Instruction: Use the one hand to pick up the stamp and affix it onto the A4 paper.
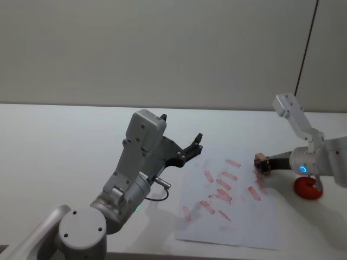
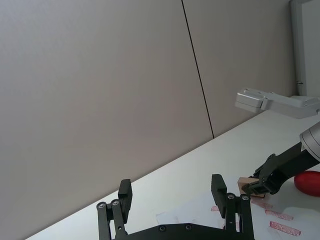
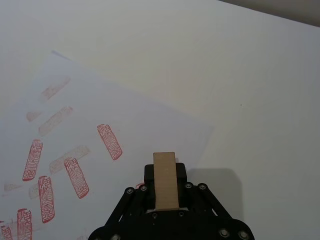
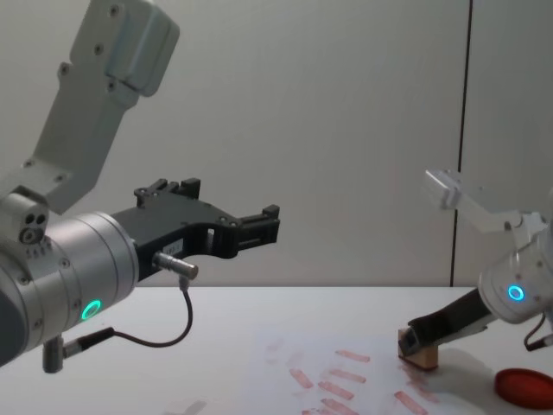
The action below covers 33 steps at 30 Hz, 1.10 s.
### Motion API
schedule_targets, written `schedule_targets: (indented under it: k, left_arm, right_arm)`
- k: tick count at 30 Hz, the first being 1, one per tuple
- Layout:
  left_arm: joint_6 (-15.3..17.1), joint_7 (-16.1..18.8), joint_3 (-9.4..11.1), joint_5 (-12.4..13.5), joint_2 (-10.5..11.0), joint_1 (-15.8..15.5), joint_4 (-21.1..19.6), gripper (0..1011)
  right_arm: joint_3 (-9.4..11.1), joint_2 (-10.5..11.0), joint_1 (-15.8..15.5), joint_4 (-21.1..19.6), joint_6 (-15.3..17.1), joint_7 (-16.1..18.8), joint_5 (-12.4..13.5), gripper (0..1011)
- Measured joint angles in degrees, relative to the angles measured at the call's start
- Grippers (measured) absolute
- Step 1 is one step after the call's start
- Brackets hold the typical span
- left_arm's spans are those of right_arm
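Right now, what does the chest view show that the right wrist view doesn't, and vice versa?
Chest adds: the left gripper, raised and open, and the red ink pad. Right wrist adds: the A4 paper's far corner and the characters in its prints. Both: the right gripper shut on the stamp, low over the paper.

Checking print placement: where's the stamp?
On the head view's right side, the stamp sits in the right hand at the far right corner of the A4 paper.
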Motion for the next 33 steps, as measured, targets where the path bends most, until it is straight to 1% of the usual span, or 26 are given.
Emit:
schedule_targets:
  k: [18,33]
  left_arm:
    - [0.0,0.0,0.0,0.0,0.0,0.0,0.0,1002]
    - [0.0,0.0,0.0,0.0,0.0,0.0,0.0,1002]
  right_arm:
    - [-0.4,0.7,-3.6,-2.8,-1.9,-0.6,1.7,218]
    - [-0.2,0.8,-4.8,-4.2,-2.8,-1.9,3.9,218]
